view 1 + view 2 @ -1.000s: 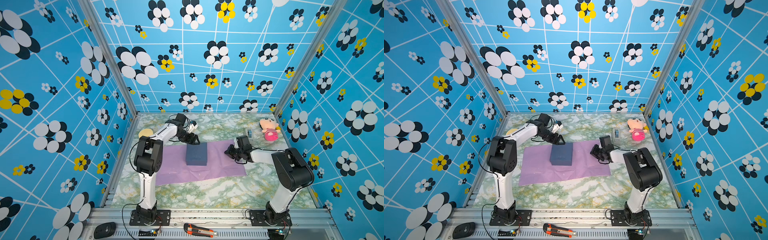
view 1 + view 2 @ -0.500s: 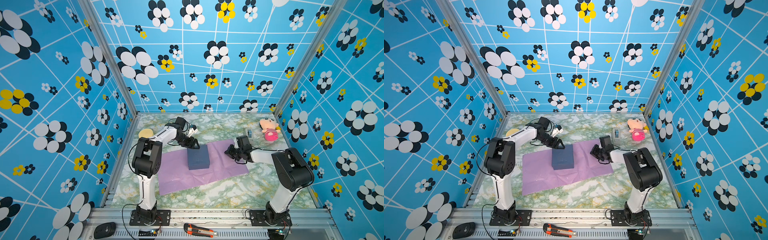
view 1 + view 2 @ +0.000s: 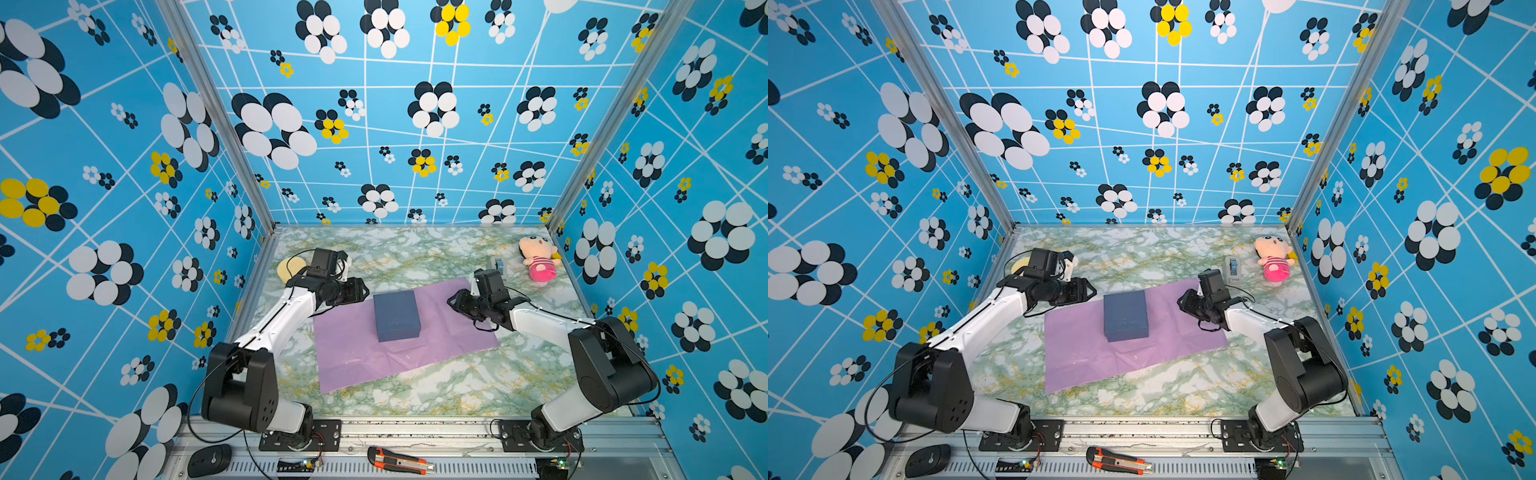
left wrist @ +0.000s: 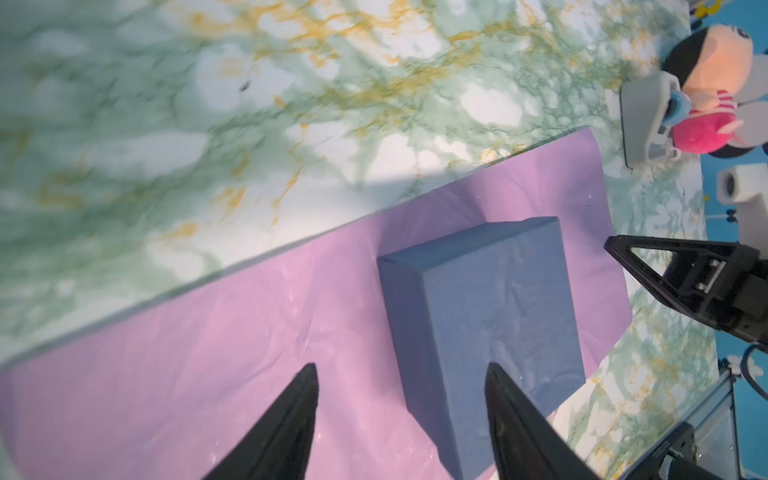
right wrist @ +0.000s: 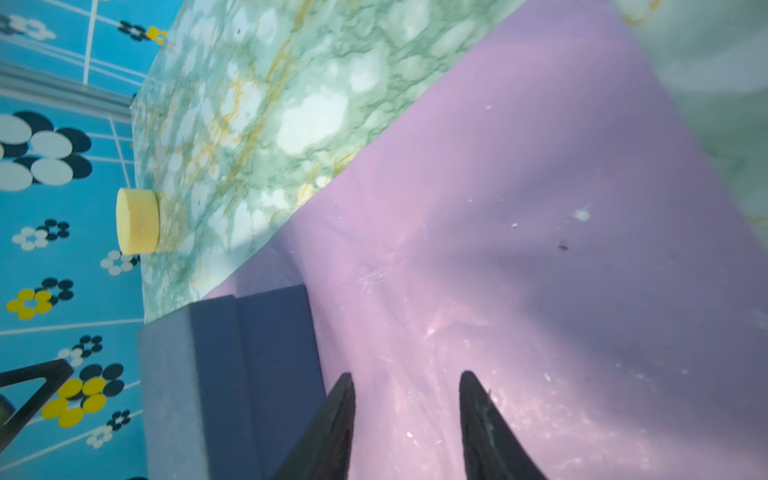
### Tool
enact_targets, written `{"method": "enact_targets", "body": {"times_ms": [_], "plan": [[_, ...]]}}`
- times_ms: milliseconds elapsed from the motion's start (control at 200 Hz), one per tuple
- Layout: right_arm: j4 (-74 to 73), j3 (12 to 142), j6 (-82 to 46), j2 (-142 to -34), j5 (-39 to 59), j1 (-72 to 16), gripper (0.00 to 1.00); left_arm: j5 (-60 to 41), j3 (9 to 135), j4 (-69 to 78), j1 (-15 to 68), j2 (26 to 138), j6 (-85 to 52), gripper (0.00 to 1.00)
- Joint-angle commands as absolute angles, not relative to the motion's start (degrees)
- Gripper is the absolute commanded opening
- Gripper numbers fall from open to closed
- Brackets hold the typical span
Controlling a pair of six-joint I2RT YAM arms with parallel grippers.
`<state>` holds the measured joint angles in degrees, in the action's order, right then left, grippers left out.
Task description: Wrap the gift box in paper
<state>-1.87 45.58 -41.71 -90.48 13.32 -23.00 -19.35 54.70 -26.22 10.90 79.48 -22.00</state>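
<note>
The dark navy gift box [image 3: 396, 316] [image 3: 1126, 316] lies flat on the lilac paper [image 3: 365, 361] [image 3: 1088, 365], which is spread askew on the marble table. My left gripper [image 3: 365, 291] [image 3: 1094, 291] hovers open just left of the box. In the left wrist view, that gripper [image 4: 401, 368] has nothing between its fingers, above the box [image 4: 490, 299] and the paper [image 4: 208, 353]. My right gripper [image 3: 451, 301] [image 3: 1180, 303] is open over the paper's right part. From the right wrist, this gripper [image 5: 407, 375] holds nothing, with the paper [image 5: 540, 249] beneath it and the box [image 5: 232, 374] beside it.
A plush doll [image 3: 538, 259] and a grey tape dispenser [image 3: 496, 264] stand at the back right. A yellow round disc [image 3: 291, 268] [image 5: 137, 220] sits at the back left by the wall. A box cutter [image 3: 399, 459] and a mouse [image 3: 210, 459] lie on the front rail.
My right gripper, shut at the paper's right edge, has opened. The paper and box have turned, the paper's left end swinging toward the front. My left gripper moved to the box's left side.
</note>
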Motion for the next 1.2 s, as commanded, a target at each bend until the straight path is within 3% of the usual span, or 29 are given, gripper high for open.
{"method": "enact_targets", "body": {"times_ms": [0, 70, 230, 560, 715, 975, 1195], "plan": [[0.33, 46.62, -39.61, -91.65, 15.37, -25.10, 0.43, -13.67, 46.82, -24.85, 9.34, 76.88, -32.04, 0.59], [0.37, 46.97, -40.51, -93.44, 15.50, -25.27, 0.42, -13.42, 43.31, -23.00, 8.46, 75.78, -33.58, 0.46], [1.66, 47.64, -43.11, -97.31, 13.24, -25.09, 0.41, -13.11, 39.74, -17.80, 7.76, 77.71, -35.19, 0.32], [1.49, 46.27, -46.08, -98.96, 10.06, -22.74, 0.44, -10.42, 39.23, -8.99, 6.65, 86.77, -35.70, 0.17], [4.30, 49.22, -42.43, -98.15, 8.82, -22.06, 0.47, -10.37, 40.47, -6.68, 5.98, 92.03, -34.85, 0.15], [11.18, 61.66, -24.83, -90.72, 3.12, -30.82, 0.66, -10.33, 42.72, -3.52, 5.45, 96.05, -33.94, 0.15], [20.34, 79.43, -12.04, -99.37, -0.53, -40.09, 0.77, -11.07, 44.30, -3.49, 5.19, 97.73, -33.53, 0.14]]}}
